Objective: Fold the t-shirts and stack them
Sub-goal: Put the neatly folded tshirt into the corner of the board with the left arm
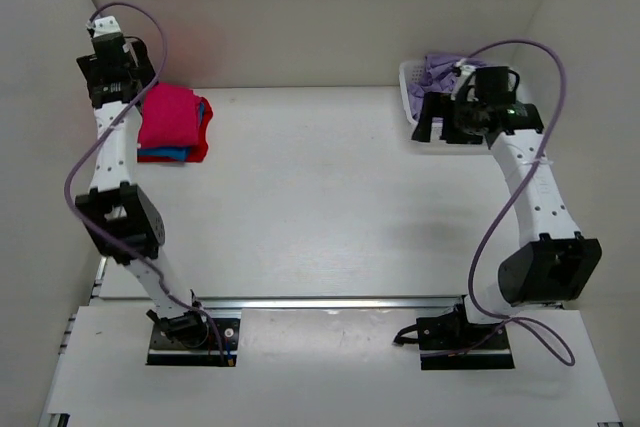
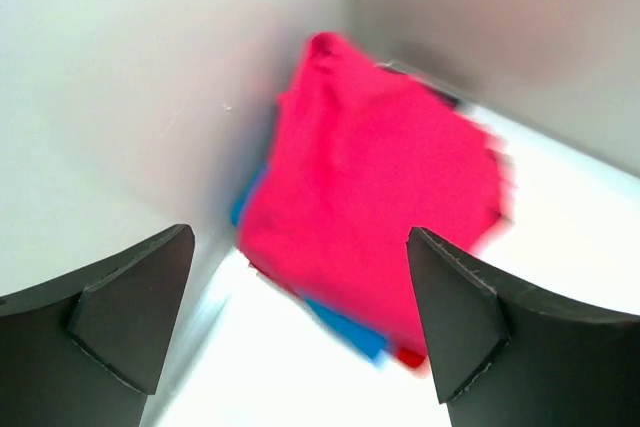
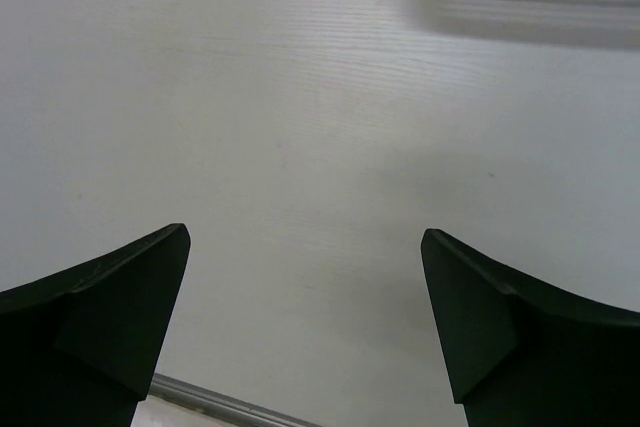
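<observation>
A white basket [image 1: 408, 97] is seen just ahead of the wide, empty right gripper [image 3: 305, 277]. Ahead of the wide, empty left gripper [image 2: 300, 277], the crimson-pink t-shirt [image 2: 380, 197] lies folded on top of the stack.

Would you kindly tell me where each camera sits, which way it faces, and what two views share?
Top external: above and behind the arm bases, looking down on the table; both whole arms show, left end effector beside the shirt stack, right end effector at the basket.
Left wrist: on the left arm, facing the shirt stack; its two open fingers show.
Right wrist: on the right arm, facing the table; its two open fingers show.
Shared: top and left wrist both see the stack.
</observation>
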Controlling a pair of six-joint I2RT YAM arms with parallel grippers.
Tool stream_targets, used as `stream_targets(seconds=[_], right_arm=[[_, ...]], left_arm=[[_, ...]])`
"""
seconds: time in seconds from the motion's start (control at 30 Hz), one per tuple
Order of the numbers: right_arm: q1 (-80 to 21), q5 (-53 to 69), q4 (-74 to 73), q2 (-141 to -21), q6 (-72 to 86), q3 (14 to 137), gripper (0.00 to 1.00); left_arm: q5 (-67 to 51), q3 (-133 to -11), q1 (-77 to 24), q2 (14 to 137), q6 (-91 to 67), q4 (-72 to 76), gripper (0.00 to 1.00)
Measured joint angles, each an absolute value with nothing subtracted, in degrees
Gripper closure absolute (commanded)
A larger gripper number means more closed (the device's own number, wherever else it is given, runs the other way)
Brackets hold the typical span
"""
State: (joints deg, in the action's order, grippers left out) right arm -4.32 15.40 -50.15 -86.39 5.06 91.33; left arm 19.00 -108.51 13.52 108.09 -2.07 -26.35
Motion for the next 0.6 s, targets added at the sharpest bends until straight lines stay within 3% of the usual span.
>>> stream_targets(seconds=[0.27,0.37,0.6], right_arm=[[-0.30,16.45,-48.82,-74.22,6.46,76.77,0.01],[0.60,18.00,-48.82,-70.22,7.09,72.51,0.01],[0.97,16.12,-48.95,-64.40,7.97,68.16,0.01]], left_arm=[[13.04,-84.25,4.54,76.44,-5.08,-24.99,0.02],[10.44,-76.40,-0.84,70.43,-7.16,-26.81,0.02],[6.07,-58.52,-2.85,61.73,-10.07,-31.27,0.01]])
